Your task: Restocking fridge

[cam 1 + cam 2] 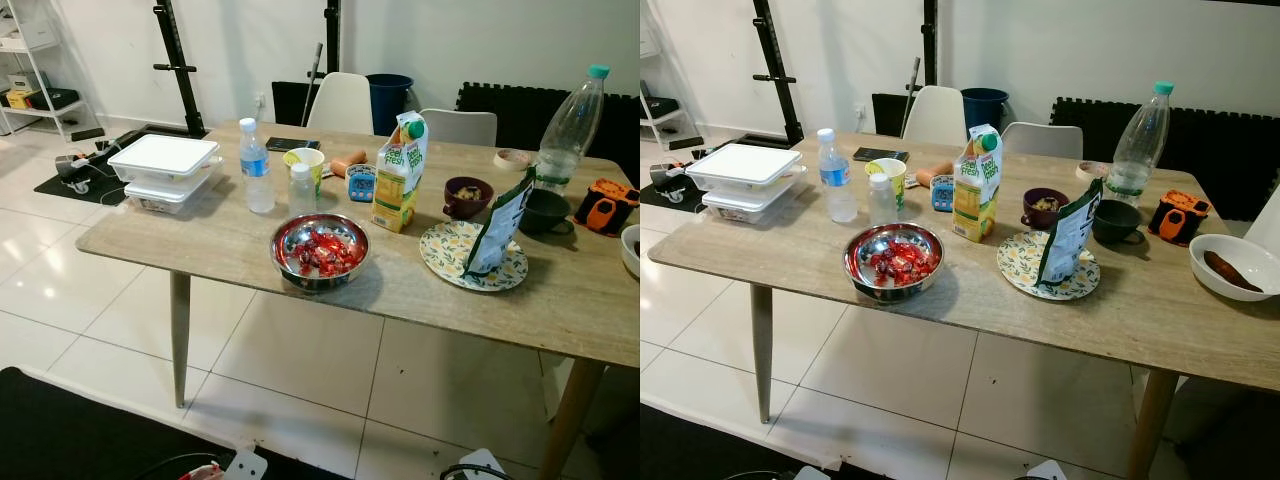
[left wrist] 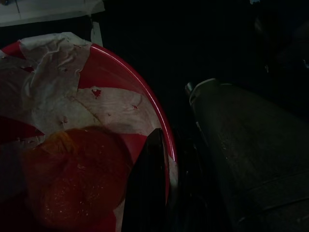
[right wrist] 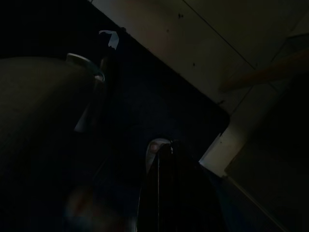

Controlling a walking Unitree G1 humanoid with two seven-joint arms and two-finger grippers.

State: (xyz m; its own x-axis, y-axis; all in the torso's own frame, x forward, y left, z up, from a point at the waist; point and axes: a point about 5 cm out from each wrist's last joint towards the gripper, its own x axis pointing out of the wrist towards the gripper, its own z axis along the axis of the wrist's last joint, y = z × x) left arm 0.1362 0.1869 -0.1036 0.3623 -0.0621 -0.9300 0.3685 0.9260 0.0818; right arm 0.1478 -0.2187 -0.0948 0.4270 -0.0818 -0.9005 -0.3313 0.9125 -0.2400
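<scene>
A wooden table (image 1: 200,245) stands before me. On it are an orange juice carton (image 1: 400,172), a small water bottle (image 1: 257,167), a short clear bottle (image 1: 302,190), a tall empty bottle (image 1: 572,125) and a steel bowl (image 1: 320,250) of red-wrapped sweets. Two stacked white containers (image 1: 163,170) sit at its left end. A snack bag (image 1: 500,225) stands on a patterned plate (image 1: 450,262). A white bowl (image 1: 1232,265) with a brown piece lies at the far right. My left gripper (image 2: 153,145) holds the rim of a red bowl (image 2: 120,72) lined with crumpled paper. My right gripper (image 3: 164,152) hangs in shade above a dark mat.
White chairs (image 1: 344,102) and a blue bin (image 1: 388,98) stand behind the table. Black stands (image 1: 178,70) and a shelf (image 1: 30,70) are at the back left. A purple bowl (image 1: 467,195), dark cup (image 1: 545,210), yellow cup (image 1: 305,160) and phone (image 1: 292,144) crowd the tabletop.
</scene>
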